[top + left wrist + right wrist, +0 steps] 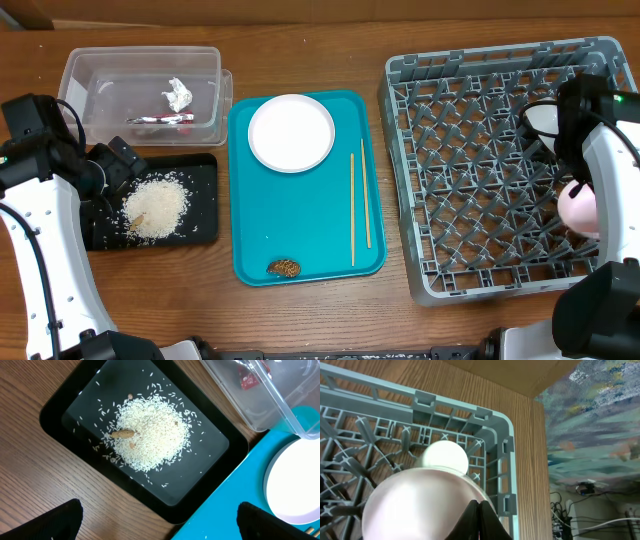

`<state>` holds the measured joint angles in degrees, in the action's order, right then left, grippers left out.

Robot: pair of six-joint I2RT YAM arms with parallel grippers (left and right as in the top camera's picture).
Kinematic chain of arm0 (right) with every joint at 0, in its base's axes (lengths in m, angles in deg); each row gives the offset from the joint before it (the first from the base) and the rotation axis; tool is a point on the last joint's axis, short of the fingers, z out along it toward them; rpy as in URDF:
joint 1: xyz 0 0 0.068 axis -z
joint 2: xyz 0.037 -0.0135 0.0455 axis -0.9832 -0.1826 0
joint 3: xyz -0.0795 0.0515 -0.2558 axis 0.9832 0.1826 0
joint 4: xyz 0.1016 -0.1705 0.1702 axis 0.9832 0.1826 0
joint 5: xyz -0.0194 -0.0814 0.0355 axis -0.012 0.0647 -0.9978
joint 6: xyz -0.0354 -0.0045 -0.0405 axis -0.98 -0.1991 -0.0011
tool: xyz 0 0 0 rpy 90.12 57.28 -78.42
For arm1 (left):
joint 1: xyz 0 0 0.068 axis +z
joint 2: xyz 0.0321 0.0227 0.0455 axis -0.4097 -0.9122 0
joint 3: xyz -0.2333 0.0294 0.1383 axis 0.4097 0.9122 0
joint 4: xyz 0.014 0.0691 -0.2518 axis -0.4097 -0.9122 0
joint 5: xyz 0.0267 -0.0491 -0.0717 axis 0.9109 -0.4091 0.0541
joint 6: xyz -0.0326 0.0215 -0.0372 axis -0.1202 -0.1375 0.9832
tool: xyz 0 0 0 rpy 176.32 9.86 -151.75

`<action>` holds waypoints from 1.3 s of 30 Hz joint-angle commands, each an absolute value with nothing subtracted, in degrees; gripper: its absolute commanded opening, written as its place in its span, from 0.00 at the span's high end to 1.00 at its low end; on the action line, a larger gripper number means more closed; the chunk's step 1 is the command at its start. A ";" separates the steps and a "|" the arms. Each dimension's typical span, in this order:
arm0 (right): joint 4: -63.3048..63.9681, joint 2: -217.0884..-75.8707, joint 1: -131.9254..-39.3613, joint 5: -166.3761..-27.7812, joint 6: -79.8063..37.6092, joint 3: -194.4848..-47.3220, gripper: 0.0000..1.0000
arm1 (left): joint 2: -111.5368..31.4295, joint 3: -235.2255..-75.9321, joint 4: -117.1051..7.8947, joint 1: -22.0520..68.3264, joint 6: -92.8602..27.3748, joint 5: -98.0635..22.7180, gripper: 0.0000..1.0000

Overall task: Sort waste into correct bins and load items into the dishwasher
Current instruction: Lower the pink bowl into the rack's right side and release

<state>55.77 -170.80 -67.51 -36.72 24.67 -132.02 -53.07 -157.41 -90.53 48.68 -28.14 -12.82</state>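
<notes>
Right gripper [479, 520] shut and empty beside pale bowl [420, 505] over rack [495, 420]'s right edge, white cup [442, 455] crowding just behind. Left gripper [160, 522] gaping wide over rice [150, 435] in black tray [210, 440]. Plate [291, 132], chopsticks [358, 205], brown lump [285, 267] sitting on teal tray [300, 220].

jaws shut and empty beside pale bowl [420, 505], grey rack [495, 425]

Seen from overhead, the pale bowl [576, 205] is partly covered by the right arm [612, 160], and the black tray [195, 215] is covered at its left end by the left arm [45, 190]. In the left wrist view, the white plate [295, 485] and clear tub [270, 405] are cut off by the frame. In the right wrist view, a white round item [442, 455] is half hidden behind the bowl.
</notes>
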 commanded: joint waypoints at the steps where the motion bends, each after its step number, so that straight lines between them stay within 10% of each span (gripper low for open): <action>1: 56.08 -170.21 -67.25 -36.85 24.84 -131.97 0.96 | -53.48 -158.31 -90.42 48.52 -27.18 -12.84 0.00; 23: 52.12 -170.23 -52.34 -55.76 14.22 -131.43 0.70 | -53.48 -158.31 -90.33 48.52 -27.18 -12.87 0.00; 34: 46.96 -170.23 -52.02 -58.07 9.94 -124.96 0.70 | -53.48 -158.31 -90.35 48.52 -27.18 -12.87 0.00; 39: 47.14 -170.23 -51.97 -57.62 9.94 -124.98 0.96 | -53.48 -158.31 -90.44 48.52 -27.18 -12.87 0.00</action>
